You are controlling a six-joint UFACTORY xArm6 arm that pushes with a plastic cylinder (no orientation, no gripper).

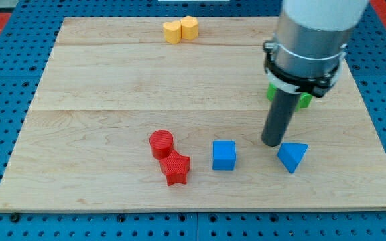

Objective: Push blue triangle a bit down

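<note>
My tip (pixel 272 142) is the lower end of a straight dark rod; it has no jaws, so it neither opens nor closes and holds nothing. It rests on the wooden board (pixel 99 80) in the view's lower right part.

Just toward the view's bottom and right of my tip lies the blue triangle (pixel 292 156), very close to it; I cannot tell whether the two touch. The triangle's flat edge faces the view's top and its point aims toward the view's bottom.

To the view's left of my tip, and slightly lower, sits the blue cube (pixel 224 154), near but clearly apart from it and from the triangle.

Farther to the view's left are the red cylinder (pixel 161 143) and the red star (pixel 175 168). The star lies just below and to the right of the cylinder, and the two appear to touch.

Above my tip, toward the view's top, green blocks (pixel 304 100) show on both sides of the rod, mostly hidden behind the arm's grey body, so their shapes cannot be made out.

Well away, toward the view's top left of my tip, two yellow blocks (pixel 180 29) sit side by side and touching near the board's top edge. Their exact shapes are hard to tell.
</note>
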